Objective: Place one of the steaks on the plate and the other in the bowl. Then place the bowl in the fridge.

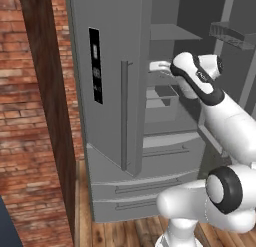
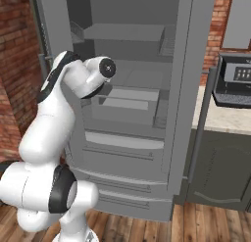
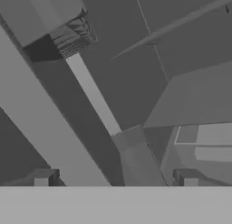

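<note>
Brick wall [image 1: 20, 116] was seen at frame left beside the fridge [image 1: 107, 116], whose right door was swung wide so shelves could be reached. At frame centre, the gripper [image 3: 115, 178] was spread fully, nothing held, and was aimed inside.

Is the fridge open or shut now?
Open. The fridge has its right door swung aside, so the grey shelves inside show; the left door, with the black panel, is open too.

Fridge [image 2: 196, 89] open; grey shelves [image 2: 130, 96] inside; wood floor [image 1: 130, 231] beneath.
</note>
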Robot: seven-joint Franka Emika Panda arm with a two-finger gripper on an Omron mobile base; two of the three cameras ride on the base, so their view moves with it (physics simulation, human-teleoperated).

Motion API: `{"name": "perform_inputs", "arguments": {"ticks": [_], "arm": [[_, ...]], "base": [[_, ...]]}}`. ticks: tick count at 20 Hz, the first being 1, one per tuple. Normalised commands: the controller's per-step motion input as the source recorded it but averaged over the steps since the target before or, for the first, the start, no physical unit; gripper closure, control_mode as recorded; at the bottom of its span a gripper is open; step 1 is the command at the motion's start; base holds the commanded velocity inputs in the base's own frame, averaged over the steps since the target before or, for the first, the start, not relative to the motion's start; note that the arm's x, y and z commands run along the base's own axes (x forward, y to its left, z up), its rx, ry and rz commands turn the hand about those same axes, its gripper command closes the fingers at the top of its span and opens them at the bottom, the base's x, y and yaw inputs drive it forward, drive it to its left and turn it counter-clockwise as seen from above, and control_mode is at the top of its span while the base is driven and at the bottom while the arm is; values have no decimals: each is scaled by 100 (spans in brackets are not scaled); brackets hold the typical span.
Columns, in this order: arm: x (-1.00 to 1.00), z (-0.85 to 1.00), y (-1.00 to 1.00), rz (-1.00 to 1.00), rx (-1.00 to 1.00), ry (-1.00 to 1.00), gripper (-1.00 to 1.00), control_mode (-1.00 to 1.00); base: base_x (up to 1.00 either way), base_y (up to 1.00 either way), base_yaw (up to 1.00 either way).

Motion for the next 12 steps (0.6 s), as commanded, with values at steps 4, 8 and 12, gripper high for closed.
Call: {"name": "perform_inputs", "arguments": {"ticks": [4,8,12], "arm": [[90,-11,0,12,11,0,-100,-100],[56,-11,27,14,7,0,-100,-100],[8,-27,80,16,2,0,-100,-100]], "base": [[0,0,0],[0,0,0],[0,0,0]]}}
